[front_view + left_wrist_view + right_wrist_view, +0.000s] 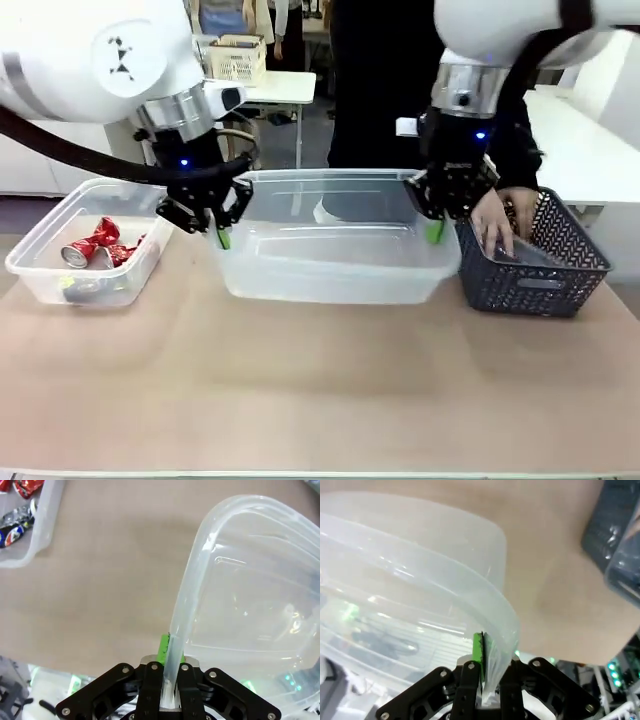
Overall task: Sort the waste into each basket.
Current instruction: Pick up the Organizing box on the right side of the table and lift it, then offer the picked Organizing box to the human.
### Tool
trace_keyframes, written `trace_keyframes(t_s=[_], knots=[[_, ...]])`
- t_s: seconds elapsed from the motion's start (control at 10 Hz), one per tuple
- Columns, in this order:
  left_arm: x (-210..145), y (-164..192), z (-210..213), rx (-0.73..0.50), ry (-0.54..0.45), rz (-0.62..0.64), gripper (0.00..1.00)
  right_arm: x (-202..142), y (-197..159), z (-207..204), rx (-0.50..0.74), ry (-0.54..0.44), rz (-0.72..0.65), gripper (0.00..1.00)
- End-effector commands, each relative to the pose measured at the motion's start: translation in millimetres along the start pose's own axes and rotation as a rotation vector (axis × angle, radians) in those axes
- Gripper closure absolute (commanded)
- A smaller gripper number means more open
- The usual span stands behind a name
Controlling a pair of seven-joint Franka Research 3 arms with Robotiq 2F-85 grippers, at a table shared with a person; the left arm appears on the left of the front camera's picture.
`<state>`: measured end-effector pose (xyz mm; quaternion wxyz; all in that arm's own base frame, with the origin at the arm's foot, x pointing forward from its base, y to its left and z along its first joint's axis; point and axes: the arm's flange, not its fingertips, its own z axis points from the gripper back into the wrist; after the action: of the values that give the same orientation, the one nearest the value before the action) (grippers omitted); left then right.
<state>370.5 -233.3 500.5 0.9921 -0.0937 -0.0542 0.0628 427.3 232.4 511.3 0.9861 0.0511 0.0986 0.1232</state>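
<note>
Clear tub (330, 272) in left end effector (222, 236)

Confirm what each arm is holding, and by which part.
Both hold the middle clear tub by its rim: left gripper clamps the left end, right gripper the right end.

- This is a robotics lab or a test room of that kind.
- Two white robot arms, the left arm (90, 60) and the right arm (500, 30), reach over one tan table (320, 390).
- A small blue light (183, 162) glows on each arm's wrist.
- A person (380, 90) in dark clothing stands at the table's far side.
- Sorting goods stand on the table: a large clear tub (330, 270), a smaller clear tub (45, 280) with red cans (95, 245), and a dark lattice basket (540, 280).
- Behind, a plain white table (285, 88) stands on a grey floor and bears a cream lattice basket (237, 58).
- A second white table (585, 150) stands at the right.
</note>
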Motion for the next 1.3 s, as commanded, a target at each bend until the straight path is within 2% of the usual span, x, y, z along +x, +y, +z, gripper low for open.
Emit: trace_keyframes(t_s=[0.0, 0.2, 0.3, 0.4, 0.5, 1.2], knots=[[5.4, -14.5, -20.9, -0.091, -0.045, -0.068, 0.96, 0.0, -2.5, 1.0, 0.109, 0.058, -0.051, 0.95], [4.1, -16.4, -24.5, -0.092, -0.063, -0.076, 0.96, 20.3, -14.7, -9.8, 0.178, 0.11, -0.079, 0.95], [5.7, -14.1, -20.6, -0.095, -0.074, -0.017, 0.96, 23.3, -18.9, -12.5, 0.159, 0.119, -0.098, 0.95], [4.4, -9.6, -22.6, -0.029, -0.025, -0.066, 0.96, 25.7, -17.2, -16.4, 0.097, 0.111, -0.1, 0.95], [4.4, -9.6, -22.6, -0.029, -0.025, -0.066, 0.96, 25.0, -39.7, -18.4, 0.093, 0.073, -0.096, 0.95], [4.4, -9.6, -22.6, -0.029, -0.025, -0.066, 0.96, 25.0, -39.7, -18.4, 0.093, 0.073, -0.096, 0.95]])
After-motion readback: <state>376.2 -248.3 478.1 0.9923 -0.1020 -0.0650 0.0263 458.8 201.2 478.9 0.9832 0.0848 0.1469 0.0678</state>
